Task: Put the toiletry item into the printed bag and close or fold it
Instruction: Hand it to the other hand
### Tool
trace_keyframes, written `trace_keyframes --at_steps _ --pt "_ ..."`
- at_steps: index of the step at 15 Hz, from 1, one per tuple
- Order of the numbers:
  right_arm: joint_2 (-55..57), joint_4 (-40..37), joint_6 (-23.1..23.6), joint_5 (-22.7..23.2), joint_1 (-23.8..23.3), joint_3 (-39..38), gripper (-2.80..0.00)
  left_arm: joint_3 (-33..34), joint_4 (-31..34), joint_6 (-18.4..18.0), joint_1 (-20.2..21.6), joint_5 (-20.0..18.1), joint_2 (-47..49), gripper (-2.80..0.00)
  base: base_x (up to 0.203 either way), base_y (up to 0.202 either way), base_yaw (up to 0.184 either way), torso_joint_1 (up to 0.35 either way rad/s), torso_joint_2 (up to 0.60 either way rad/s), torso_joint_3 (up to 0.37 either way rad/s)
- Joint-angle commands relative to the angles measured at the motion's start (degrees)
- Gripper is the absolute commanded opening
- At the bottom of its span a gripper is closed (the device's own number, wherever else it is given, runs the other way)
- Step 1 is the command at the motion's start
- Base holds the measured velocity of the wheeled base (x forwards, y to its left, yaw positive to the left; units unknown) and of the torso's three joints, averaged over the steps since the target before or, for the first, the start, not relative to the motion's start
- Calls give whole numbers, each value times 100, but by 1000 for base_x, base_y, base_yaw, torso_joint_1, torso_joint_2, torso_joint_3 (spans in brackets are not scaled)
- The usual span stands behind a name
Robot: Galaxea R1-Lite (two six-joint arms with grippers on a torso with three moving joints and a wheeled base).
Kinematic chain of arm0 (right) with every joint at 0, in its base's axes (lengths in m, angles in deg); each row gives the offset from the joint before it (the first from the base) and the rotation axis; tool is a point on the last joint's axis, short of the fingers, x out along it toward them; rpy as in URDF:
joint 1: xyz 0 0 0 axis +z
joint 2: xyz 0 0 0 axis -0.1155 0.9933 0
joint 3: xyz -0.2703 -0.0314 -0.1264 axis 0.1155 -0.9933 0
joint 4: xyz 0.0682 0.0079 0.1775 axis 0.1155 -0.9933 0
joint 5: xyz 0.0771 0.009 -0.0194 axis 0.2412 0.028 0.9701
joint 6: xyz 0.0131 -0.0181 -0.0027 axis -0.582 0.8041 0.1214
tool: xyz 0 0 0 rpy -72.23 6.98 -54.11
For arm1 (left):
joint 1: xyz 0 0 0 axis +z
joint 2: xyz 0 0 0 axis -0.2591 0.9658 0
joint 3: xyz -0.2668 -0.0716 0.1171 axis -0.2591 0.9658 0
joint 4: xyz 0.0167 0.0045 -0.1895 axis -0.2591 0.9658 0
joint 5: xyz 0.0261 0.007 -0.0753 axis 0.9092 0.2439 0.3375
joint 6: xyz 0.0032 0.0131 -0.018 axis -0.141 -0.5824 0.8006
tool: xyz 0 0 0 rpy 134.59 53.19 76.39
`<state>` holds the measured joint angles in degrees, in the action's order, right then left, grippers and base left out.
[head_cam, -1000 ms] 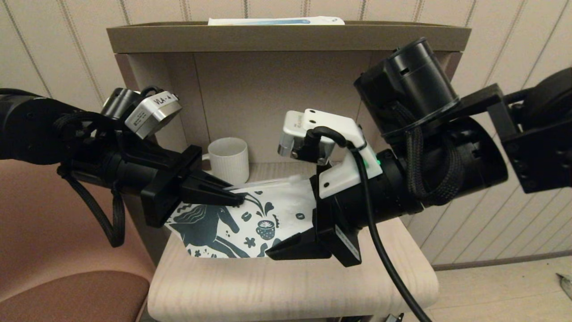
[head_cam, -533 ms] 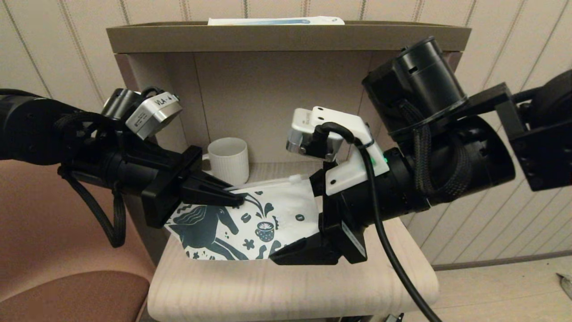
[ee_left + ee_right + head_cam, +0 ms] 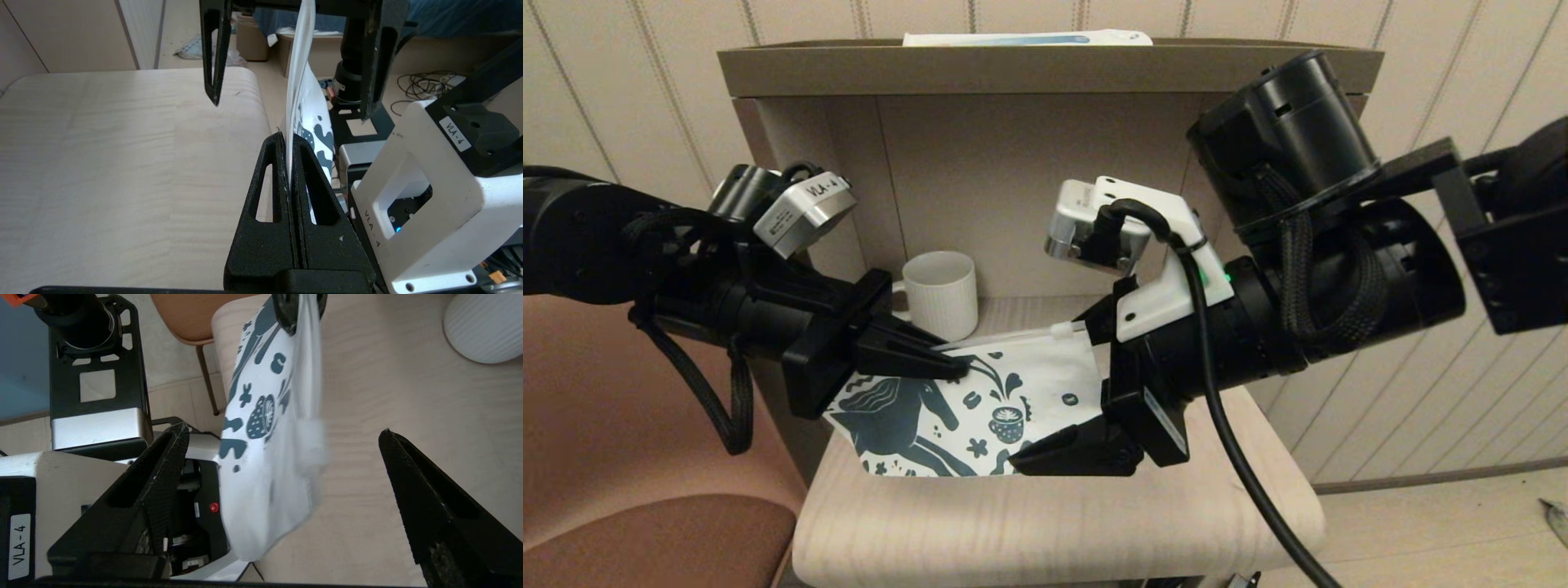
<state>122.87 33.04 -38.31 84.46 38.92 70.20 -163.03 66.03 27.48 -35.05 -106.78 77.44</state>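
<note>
Head view: the left tool (image 3: 947, 366) is clamped on the top edge of the printed bag (image 3: 980, 408), holding it up off the table (image 3: 1054, 523) so the pouch hangs with its horse print facing the camera. That grip probably serves to keep the zip-strip edge steady for the other arm. The right tool (image 3: 1062, 392) sits at the bag's end farthest from the left tool, with one dark finger (image 3: 1066, 453) showing below the bag's lower corner. Behind the bag stands a white mug (image 3: 939, 292), near but not touching it. The toiletry item is not visible anywhere; whether it lies inside the bag cannot be told. A white-and-blue box (image 3: 1029, 38) rests on the shelf top above.

Left wrist view: the left tool (image 3: 291, 163) is pinched tight on the bag's thin edge (image 3: 295, 94). Beyond the bag, the right tool's fingers (image 3: 214, 53) stand one on each side of the sheet, apart from it. The table (image 3: 122, 163) beside the bag is bare wood up to its rounded edge.

Right wrist view: the right tool (image 3: 282, 449) is spread wide, the bag (image 3: 269, 449) hanging loose between its fingers (image 3: 163, 469) without touching either. The mug (image 3: 486, 326) stays well off to one side, so closing on the bag looks unobstructed.
</note>
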Motion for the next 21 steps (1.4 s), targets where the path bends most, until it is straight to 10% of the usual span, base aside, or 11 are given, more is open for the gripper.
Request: trace_keyframes --at_steps 1,21 --pt "13 -14 11 14 -7 -41 0 -3 16 -28 -1 -45 4 -280 0 0 0 0 0 0" --pt "-1 -163 20 -12 -249 242 0 14 16 -37 -1 -19 48 -280 0 0 0 0 0 0"
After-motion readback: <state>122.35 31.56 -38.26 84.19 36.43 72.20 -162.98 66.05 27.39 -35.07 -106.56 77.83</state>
